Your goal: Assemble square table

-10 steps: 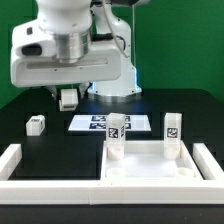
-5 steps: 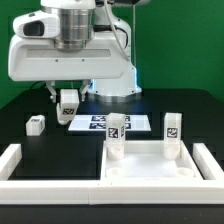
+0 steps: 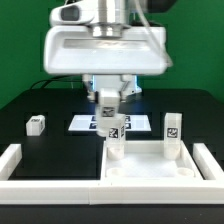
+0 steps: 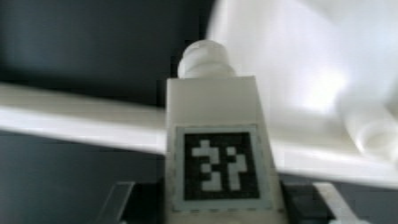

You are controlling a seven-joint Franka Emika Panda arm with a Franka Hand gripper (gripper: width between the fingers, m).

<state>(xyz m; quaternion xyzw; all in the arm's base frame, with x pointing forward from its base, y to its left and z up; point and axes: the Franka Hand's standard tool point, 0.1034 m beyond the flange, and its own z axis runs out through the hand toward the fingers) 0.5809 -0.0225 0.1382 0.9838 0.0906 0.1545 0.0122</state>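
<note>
Figure: Leg carried toward the tabletop.
Your gripper (image 3: 108,100), at frame centre, is clamped on a leg (image 4: 217,140); the square tabletop (image 3: 150,168) lies lower right. Next, you probably align the leg over a free corner.

Exterior wide, frontal; wrist close; shared leg (image 3: 108,100) (image 4: 214,120)

Nothing you can actually read here: no words, numbers or brand names, just black-and-white pattern tags. One sits on the close-up leg (image 4: 215,150) in the wrist view. In the exterior view, the marker board (image 3: 84,124) carries several, plus more on the 6 o'clock leg (image 3: 115,136), the 3 o'clock leg (image 3: 172,131) and the 9 o'clock leg (image 3: 36,124).
</note>
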